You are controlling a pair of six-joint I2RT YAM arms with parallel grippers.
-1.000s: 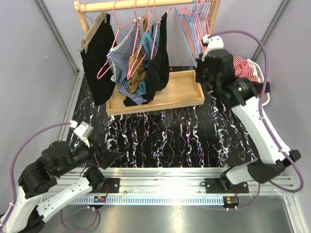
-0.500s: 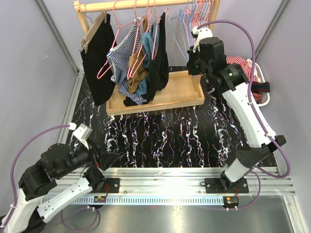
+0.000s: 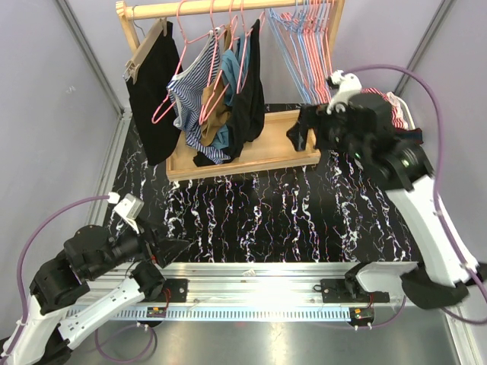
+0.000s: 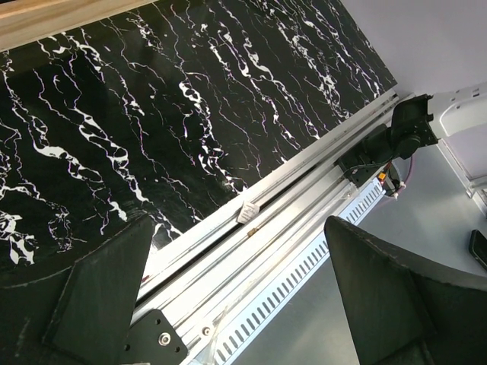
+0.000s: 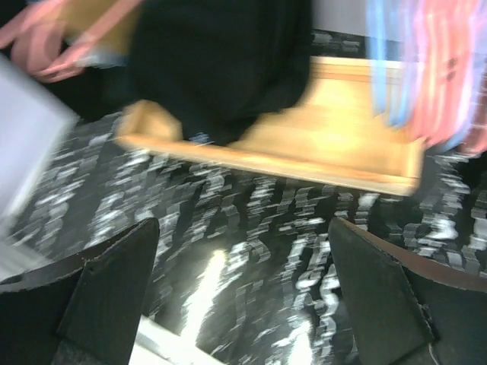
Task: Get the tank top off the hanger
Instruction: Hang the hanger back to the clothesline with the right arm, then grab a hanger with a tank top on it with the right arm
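Several tank tops hang on hangers from the wooden rack (image 3: 228,7) at the back: a black one (image 3: 152,99) on a wooden hanger, a blue-striped one (image 3: 189,91) on a pink hanger, then brown, blue and black ones (image 3: 249,99). My right gripper (image 3: 298,131) hovers open and empty in front of the rack's right end, apart from the clothes. The blurred right wrist view shows the right gripper (image 5: 243,224) over the table, facing the black top (image 5: 228,61). My left gripper (image 3: 171,247) (image 4: 237,222) hovers open and empty near the table's front edge.
A bunch of empty pink and blue hangers (image 3: 304,38) hangs at the rack's right end. The rack's wooden base tray (image 3: 281,152) sits on the black marbled table. A white basket (image 3: 415,122) with a red-striped garment (image 3: 380,106) stands at the right. An aluminium rail (image 4: 289,220) runs along the front.
My right gripper went up to the empty hangers while shut, then came away toward the front and opened. The empty hangers now hang more spread out. The left arm stayed still.
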